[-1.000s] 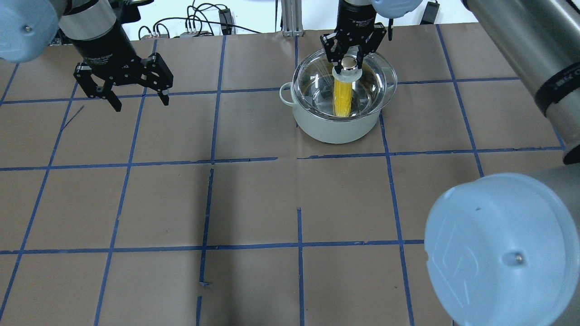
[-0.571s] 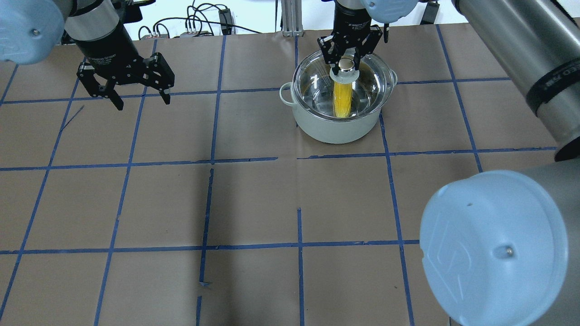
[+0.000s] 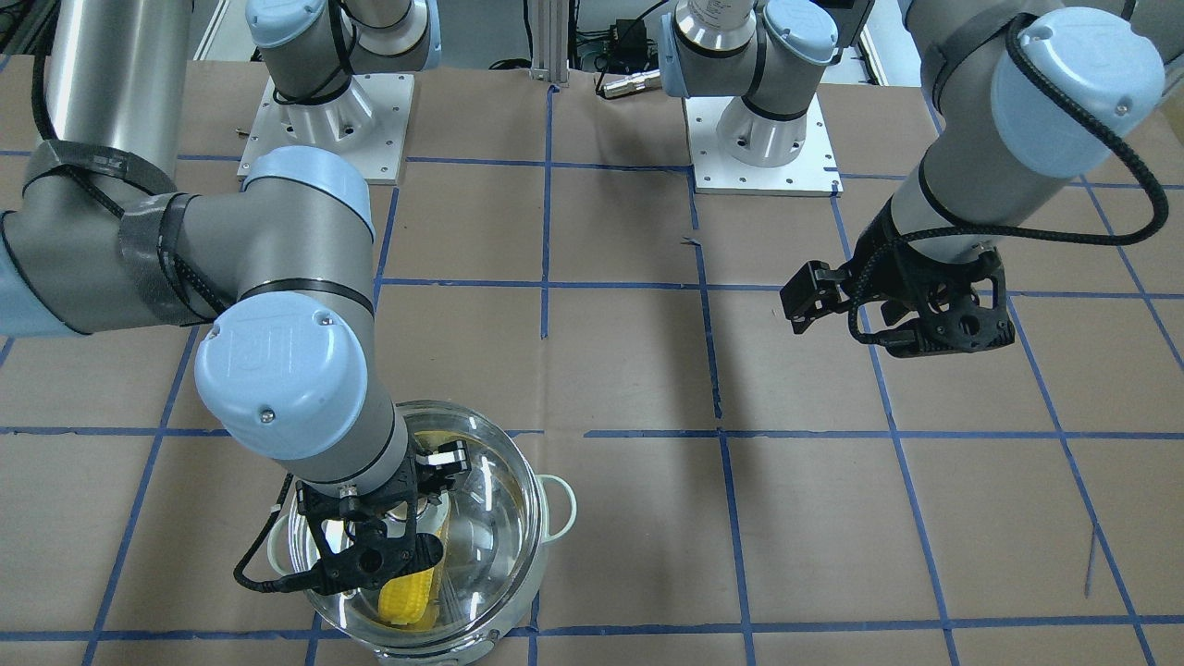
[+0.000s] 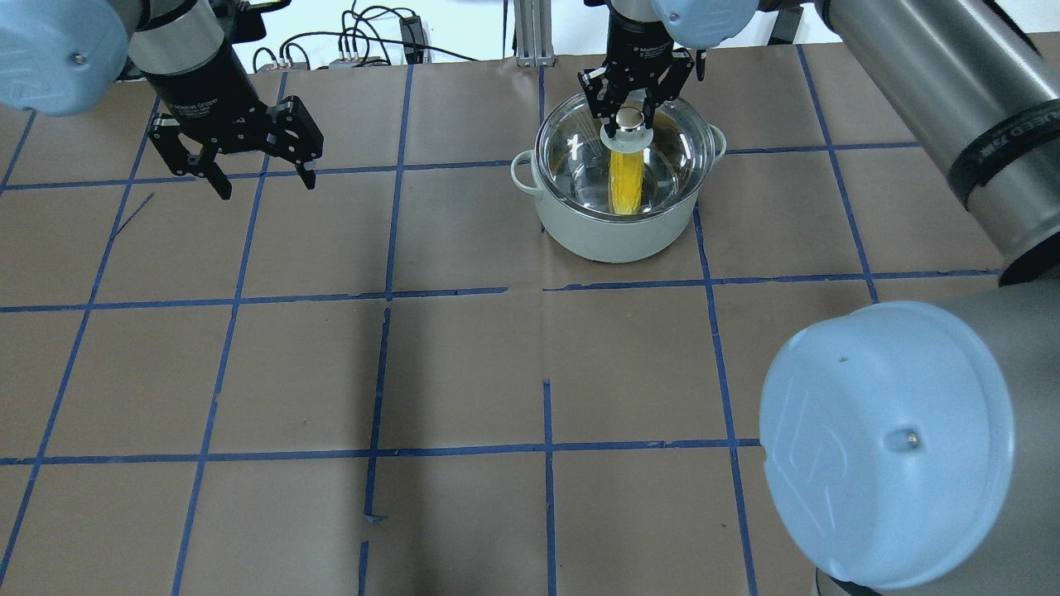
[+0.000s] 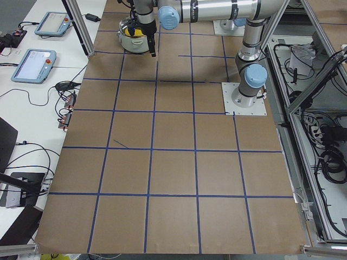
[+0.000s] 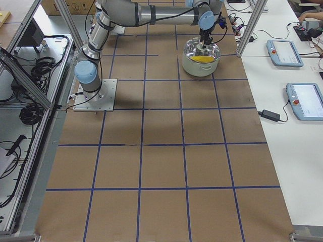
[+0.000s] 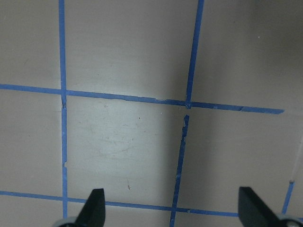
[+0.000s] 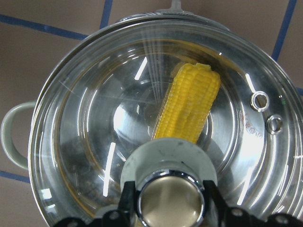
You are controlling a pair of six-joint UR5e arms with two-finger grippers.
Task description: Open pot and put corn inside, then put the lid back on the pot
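The pot [image 4: 614, 233] stands at the far side of the table, a little right of centre, with a pale green loop handle [image 8: 9, 137]. The yellow corn [image 4: 627, 180] lies inside it, seen through the glass in the right wrist view [image 8: 189, 109]. The clear domed lid [image 4: 662, 157] sits level over the pot's rim; whether it rests fully I cannot tell. My right gripper [image 4: 631, 116] is shut on the lid's knob [image 8: 170, 198]. My left gripper [image 4: 265, 186] is open and empty, hovering over bare table [image 7: 173, 208] at the far left.
Brown paper with blue tape grid lines [image 4: 389, 292] covers the table. Cables [image 4: 364, 33] and a metal post lie beyond the far edge. The right arm's elbow [image 4: 886, 447] fills the near right corner of the overhead view. Both arm bases [image 3: 758, 139] are bolted to the near side.
My right gripper has lowered the lid, which now sits centred on the pot's rim. My left gripper has drifted slightly away and stays open.
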